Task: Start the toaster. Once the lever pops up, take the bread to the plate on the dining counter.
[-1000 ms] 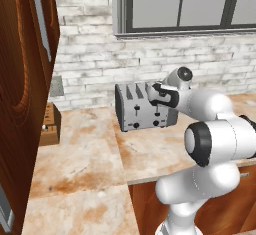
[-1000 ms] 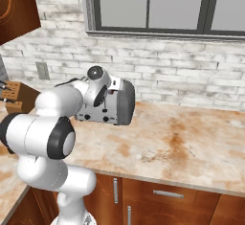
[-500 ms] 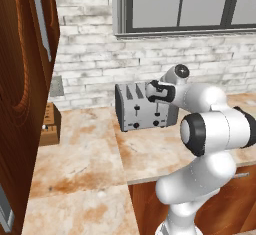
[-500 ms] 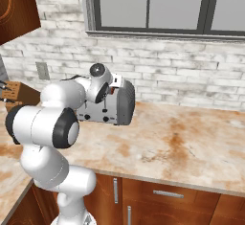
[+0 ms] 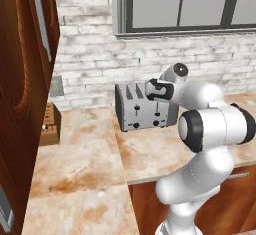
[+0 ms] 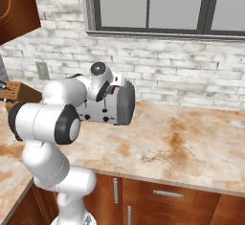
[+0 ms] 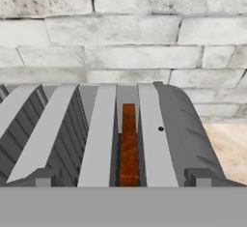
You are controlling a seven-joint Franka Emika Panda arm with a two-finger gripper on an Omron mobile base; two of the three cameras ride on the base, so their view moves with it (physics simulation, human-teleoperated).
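The grey toaster [image 5: 142, 110] [image 6: 109, 108] stands on the counter against the brick wall. In the hand view I look down on the toaster's [image 7: 166, 124] top slots, and the brown bread [image 7: 128, 144] sits down in the right-hand slot. My gripper [image 5: 152, 89] [image 6: 113, 88] [image 7: 120, 178] hovers over the toaster's right end, open wide, holding nothing, with one fingertip [image 7: 198, 177] on each side of the bread's slot. The plate and the dining counter are out of view.
A brown wooden knife block [image 5: 49, 124] [image 6: 12, 93] stands left of the toaster, below a wall outlet [image 5: 56, 85] [image 6: 42, 70]. A tall wooden cabinet [image 5: 20, 79] rises at the left. The marble counter [image 6: 182, 142] runs on to the right under the window.
The hand has shifted slightly left and up, from in front of the toaster's right end to over its top. The elbow has swung round with it. The jaws stayed open.
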